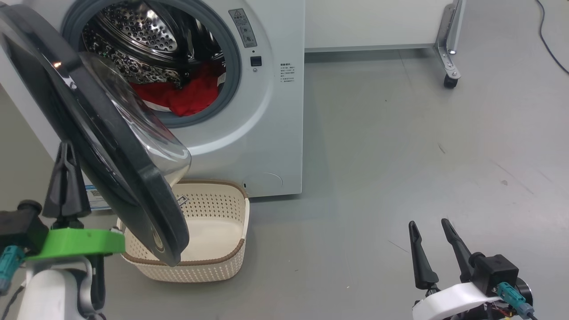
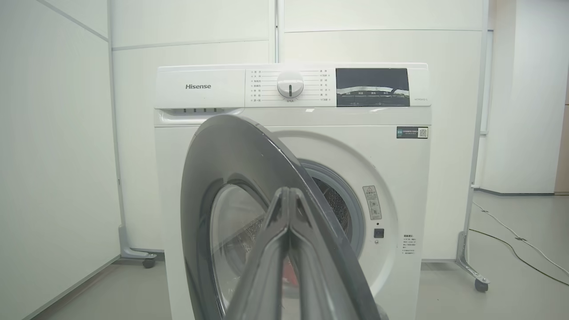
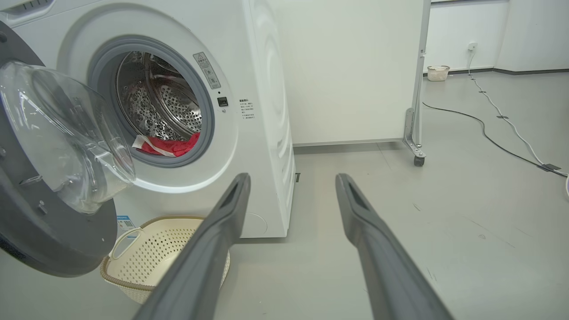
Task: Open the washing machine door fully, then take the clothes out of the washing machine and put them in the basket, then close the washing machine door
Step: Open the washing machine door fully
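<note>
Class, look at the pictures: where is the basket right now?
In the head view, the basket stands on the floor at lower left, directly before the washing machine, its left part hidden by the open washing machine door.

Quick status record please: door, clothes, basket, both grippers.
washing machine door: partly open, lower edge over the basket
clothes: red, lying in the washing machine drum
basket: on the floor before the machine, empty
left gripper: shut, by the door's outer face; contact unclear
right gripper: open, empty, right of the machine
</note>
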